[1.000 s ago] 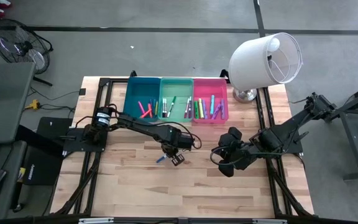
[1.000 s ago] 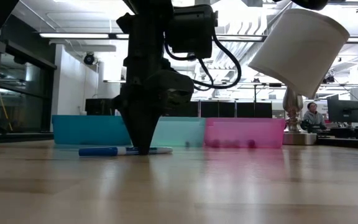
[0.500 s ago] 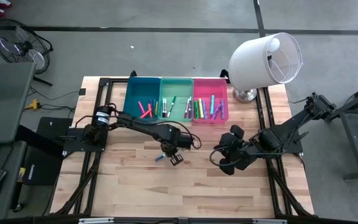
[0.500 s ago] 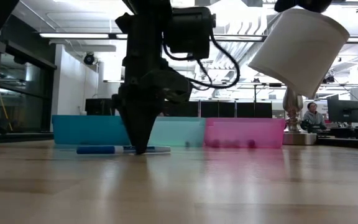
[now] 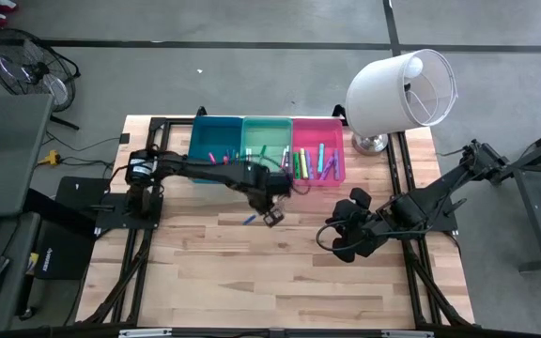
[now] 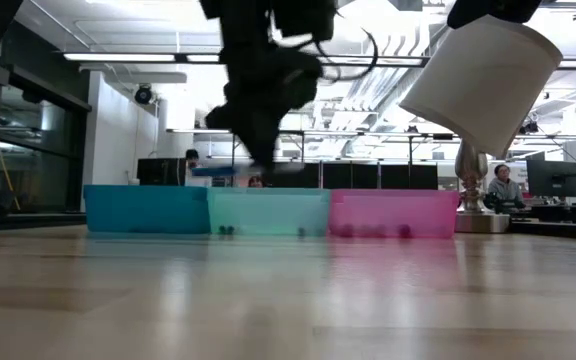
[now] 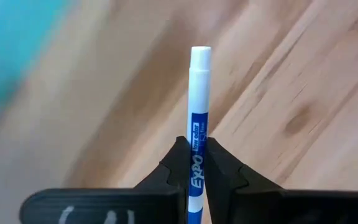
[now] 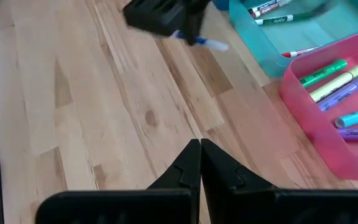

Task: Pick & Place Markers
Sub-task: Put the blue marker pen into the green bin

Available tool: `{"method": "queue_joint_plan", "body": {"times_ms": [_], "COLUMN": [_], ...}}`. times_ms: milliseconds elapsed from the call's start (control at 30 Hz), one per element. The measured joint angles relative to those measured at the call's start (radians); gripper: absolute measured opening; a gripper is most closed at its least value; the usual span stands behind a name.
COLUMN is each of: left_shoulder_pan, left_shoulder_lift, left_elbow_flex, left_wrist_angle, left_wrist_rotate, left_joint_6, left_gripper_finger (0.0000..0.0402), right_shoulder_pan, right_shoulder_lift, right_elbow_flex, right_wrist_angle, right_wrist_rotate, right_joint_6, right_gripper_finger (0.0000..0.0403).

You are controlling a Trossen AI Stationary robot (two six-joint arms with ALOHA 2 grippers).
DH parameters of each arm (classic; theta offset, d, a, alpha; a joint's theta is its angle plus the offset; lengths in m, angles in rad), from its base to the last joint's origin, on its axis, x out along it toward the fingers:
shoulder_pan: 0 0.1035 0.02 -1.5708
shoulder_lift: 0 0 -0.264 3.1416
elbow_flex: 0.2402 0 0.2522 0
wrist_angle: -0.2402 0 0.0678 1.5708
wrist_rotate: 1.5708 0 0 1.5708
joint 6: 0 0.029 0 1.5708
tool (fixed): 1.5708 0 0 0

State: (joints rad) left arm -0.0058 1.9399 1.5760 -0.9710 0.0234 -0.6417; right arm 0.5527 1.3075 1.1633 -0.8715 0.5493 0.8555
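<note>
Left gripper (image 5: 271,216): clenched on a blue marker (image 7: 197,134), the pen pinched between both fingers, white end sticking out ahead. It hangs in the air above the table, just in front of the bins, near the mint one.

Blue marker: off the wood, carried level; from table height it shows up high, above the bin rims (image 6: 230,170).

Right gripper (image 5: 344,246): fingers pressed together on nothing, waiting over the table toward the right edge, well apart from the bins.

Progress: looks to me close to the end. From above I see no other loose marker on the wood; this blue one seems to be the last, and what is left is to carry it over a bin and let go.

Blue bin (image 5: 202,130): at the back edge of the table, left of the row; a few markers inside, pink and orange among them, partly hidden by the left arm.

Mint bin (image 5: 265,129): middle of the row, touching both neighbours; green and other markers lie in it, some under the arm.

Pink bin (image 5: 317,128): right of the row; green, yellow, purple and teal markers lie side by side in it (image 8: 325,73).

Lamp (image 5: 400,91): white shade tilted over the back right corner, beside the pink bin.

Table (image 5: 299,282): bare wood across the front half.
</note>
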Motion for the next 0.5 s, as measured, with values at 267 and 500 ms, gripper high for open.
{"method": "queue_joint_plan", "body": {"times_ms": [267,500], "left_shoulder_pan": [0.094,0.24], "left_shoulder_lift": [0.004,0.006], "left_elbow_flex": [0.228,0.292], "left_wrist_angle": [-0.049,-0.01], "left_wrist_rotate": [-0.049,-0.065], "left_joint_6": [0.094,0.076], "left_gripper_finger": [0.0018,0.0018], "right_shoulder_pan": [0.0,0.0], "right_shoulder_lift": [0.0,0.0], "right_elbow_flex": [0.0,0.0], "right_wrist_angle": [0.008,0.017], "right_wrist_rotate": [0.001,0.003], "right_joint_6": [0.004,0.004], "right_gripper_finger": [0.0,0.0]}}
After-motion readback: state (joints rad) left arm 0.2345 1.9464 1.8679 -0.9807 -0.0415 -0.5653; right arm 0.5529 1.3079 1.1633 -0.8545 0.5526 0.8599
